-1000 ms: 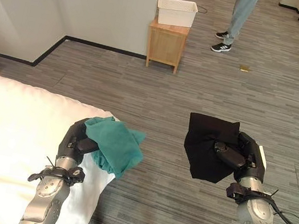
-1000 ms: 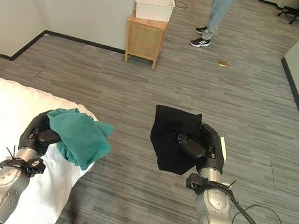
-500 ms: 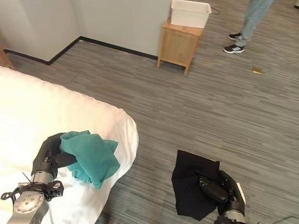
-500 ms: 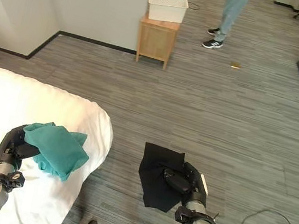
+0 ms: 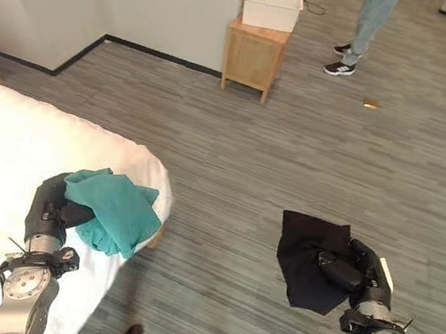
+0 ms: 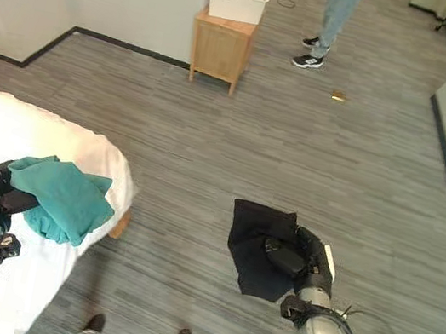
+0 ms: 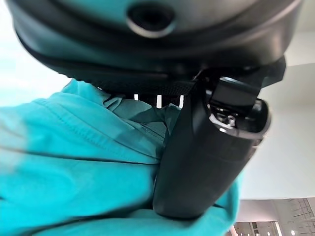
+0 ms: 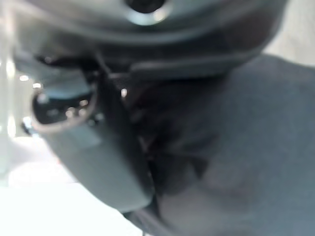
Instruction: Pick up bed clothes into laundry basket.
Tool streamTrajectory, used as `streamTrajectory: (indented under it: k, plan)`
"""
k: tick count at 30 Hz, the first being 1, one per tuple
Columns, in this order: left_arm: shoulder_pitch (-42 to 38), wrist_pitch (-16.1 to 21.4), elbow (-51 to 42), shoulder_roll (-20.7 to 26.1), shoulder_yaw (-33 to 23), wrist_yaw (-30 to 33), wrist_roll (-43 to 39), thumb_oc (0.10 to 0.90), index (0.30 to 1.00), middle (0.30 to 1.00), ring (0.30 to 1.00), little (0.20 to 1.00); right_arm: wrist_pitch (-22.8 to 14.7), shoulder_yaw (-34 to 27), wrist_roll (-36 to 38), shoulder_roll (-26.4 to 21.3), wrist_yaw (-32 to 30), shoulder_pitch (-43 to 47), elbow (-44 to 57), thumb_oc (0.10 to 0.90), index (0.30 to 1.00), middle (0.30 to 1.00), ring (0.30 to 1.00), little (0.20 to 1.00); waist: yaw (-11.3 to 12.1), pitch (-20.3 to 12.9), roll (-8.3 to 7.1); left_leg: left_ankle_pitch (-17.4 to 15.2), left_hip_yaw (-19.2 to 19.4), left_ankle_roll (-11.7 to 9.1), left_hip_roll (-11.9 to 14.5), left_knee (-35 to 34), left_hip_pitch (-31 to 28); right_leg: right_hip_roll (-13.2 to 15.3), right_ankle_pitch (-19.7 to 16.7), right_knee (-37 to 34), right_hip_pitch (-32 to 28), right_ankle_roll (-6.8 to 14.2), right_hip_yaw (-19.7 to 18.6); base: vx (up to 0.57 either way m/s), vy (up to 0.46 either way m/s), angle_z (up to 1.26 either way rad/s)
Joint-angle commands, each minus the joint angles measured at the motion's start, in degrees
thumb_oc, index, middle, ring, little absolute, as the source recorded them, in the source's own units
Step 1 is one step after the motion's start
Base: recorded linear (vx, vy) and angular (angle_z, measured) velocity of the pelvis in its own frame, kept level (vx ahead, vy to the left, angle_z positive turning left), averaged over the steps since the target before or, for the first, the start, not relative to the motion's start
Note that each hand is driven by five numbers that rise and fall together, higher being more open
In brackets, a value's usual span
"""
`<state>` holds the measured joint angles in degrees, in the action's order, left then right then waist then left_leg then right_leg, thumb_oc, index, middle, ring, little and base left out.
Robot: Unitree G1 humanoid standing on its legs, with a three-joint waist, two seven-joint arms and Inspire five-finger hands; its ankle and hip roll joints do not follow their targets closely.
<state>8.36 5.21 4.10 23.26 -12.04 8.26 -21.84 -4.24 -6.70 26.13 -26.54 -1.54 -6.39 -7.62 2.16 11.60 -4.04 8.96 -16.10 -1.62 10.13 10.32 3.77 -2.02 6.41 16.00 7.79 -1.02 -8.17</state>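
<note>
Left hand (image 5: 49,210) grips teal cloth (image 5: 111,210) — right hand (image 5: 360,273) clutches black cloth (image 5: 307,251).

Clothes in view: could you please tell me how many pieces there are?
2: a teal garment in the left robot hand and a black garment in the right robot hand.

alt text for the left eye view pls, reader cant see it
The robot's left hand grips a teal cloth over the white bed; its right hand grips a black cloth. Far off, a white basket sits on a wooden stand.
</note>
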Motion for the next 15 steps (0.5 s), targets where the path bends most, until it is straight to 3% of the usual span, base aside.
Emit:
streamTrajectory:
  k: [1,2,3,4,6,12,15]
  plan:
    - [-4.4,7.4,-7.0,3.3,-3.0,-0.8,0.7,0.4,0.3,0.3,0.3,0.3,-6.0,-1.2,-0.2,-3.2,1.7,2.6,9.7,0.4,0.3,0.3,0.3,0.3,-0.9,-6.4,1.22,-10.0,1.8,-1.6,-9.1,-1.2,-1.2,4.1,-2.3,-12.9,-5.5,4.5,-1.8,0.16,-0.219,-0.11]
    - [-4.6,7.4,-7.2,2.6,-2.8,-1.0,0.5,0.4,0.3,0.3,0.3,0.3,-5.8,-0.9,-0.7,-2.7,1.9,2.1,9.8,0.4,0.3,0.3,0.3,0.3,-0.7,-6.7,1.43,-11.7,1.8,-0.7,-12.0,-2.3,-1.3,3.4,-2.7,-13.5,-5.8,4.1,-1.9,0.07,-0.061,-0.2]
    - [-4.5,7.4,-7.2,2.6,-2.7,-1.0,0.5,0.4,0.3,0.3,0.3,0.3,-5.8,-1.0,-0.7,-2.7,1.9,2.0,9.8,0.4,0.3,0.3,0.3,0.3,-0.7,-6.8,1.44,-11.9,1.8,-0.5,-12.1,-2.1,-1.4,3.5,-2.6,-13.7,-6.0,4.2,-2.0,0.15,-0.174,-0.31]
    - [-4.7,7.4,-7.7,1.7,-2.1,-1.2,0.8,0.4,0.3,0.3,0.3,0.3,-5.5,-0.5,-1.5,-1.6,2.3,0.8,9.7,0.4,0.3,0.3,0.3,0.3,-0.5,-7.5,2.42,-12.1,1.6,1.4,-16.3,-4.7,-1.5,1.7,-3.3,-15.0,-6.7,4.1,-2.1,0.15,-0.133,-0.23]
    - [-4.7,7.4,-8.5,1.1,-1.2,-1.1,1.1,0.4,0.3,0.3,0.3,0.3,-5.4,0.7,-1.8,-0.1,2.4,0.1,9.1,0.4,0.3,0.3,0.3,0.3,-0.7,-8.6,3.75,-10.6,1.5,3.7,-18.5,-9.8,-3.1,-0.8,-4.2,-16.9,-7.6,3.9,-2.2,0.17,-0.128,-0.1]
    - [-2.9,7.2,-9.2,1.0,-1.8,-2.0,2.4,0.4,0.3,0.3,0.3,0.3,-4.9,0.1,-2.3,1.4,3.6,-1.6,8.8,0.4,0.3,0.3,0.3,0.3,-1.5,-9.3,3.58,-9.2,1.7,3.9,-18.0,-11.5,-4.4,-1.7,-4.0,-16.9,-8.8,3.4,-2.2,0.08,0.006,-0.14]
    - [-0.3,7.3,-9.0,0.1,-4.2,-1.8,2.2,0.4,0.3,0.3,0.3,0.3,-5.0,-0.2,-1.9,1.2,3.6,-0.8,9.0,0.4,0.3,0.3,0.3,0.3,-0.5,-8.6,3.25,-9.8,1.6,4.1,-18.0,-10.8,-4.4,-1.2,-2.7,-15.2,-8.6,3.4,-2.3,0.09,0.057,0.03]
